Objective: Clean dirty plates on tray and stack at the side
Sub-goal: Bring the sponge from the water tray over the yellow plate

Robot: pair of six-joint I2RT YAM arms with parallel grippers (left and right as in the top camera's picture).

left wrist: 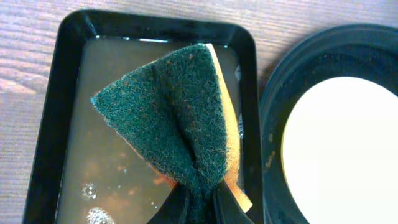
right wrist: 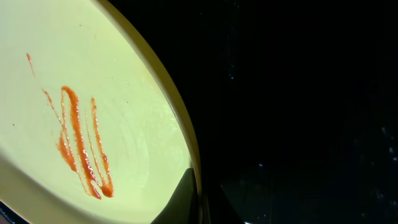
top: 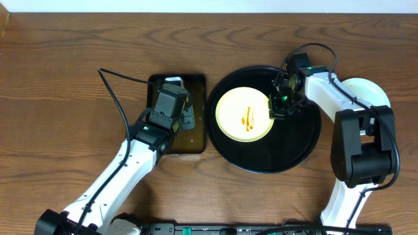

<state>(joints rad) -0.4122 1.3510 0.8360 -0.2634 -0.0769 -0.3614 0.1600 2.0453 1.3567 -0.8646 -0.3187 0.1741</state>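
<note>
Fingers first, on the left: the left fingers (left wrist: pixel 199 198) are clenched on the sponge (left wrist: pixel 174 118), pinching its green scouring face into a fold with the yellow foam peeking out behind. Their tips are cut off at the bottom edge of the left wrist view, and from overhead the left fingers (top: pixel 185 115) and the sponge are mostly buried under the arm's own wrist. Below them sits the rectangular black pan (left wrist: pixel 46 124), filled with brownish water (left wrist: pixel 87 143), a few bubbles near the lower corner. Only the wrist view shows that water clearly.

Moving right, the round black tray (top: pixel 287 147) lies on the wooden tabletop (top: pixel 65 65), just beside the pan. On its left half is the yellow plate (top: pixel 245 116), an orange sauce squiggle (top: pixel 248 119) at its middle. The left wrist view washes that plate out to blank white; the right wrist view shows the sauce streaks (right wrist: pixel 81 149) sharply.

Over to the right fingers (top: pixel 279 104): they straddle the plate's right rim, one inside, one outside, grasping it (right wrist: pixel 202 200). The outer one is nearly lost against the black tray.

Far right, a pale plate (top: pixel 366 88) rests on the tabletop off the tray, half hidden by the right arm; whether it is one or a stack I cannot tell.
</note>
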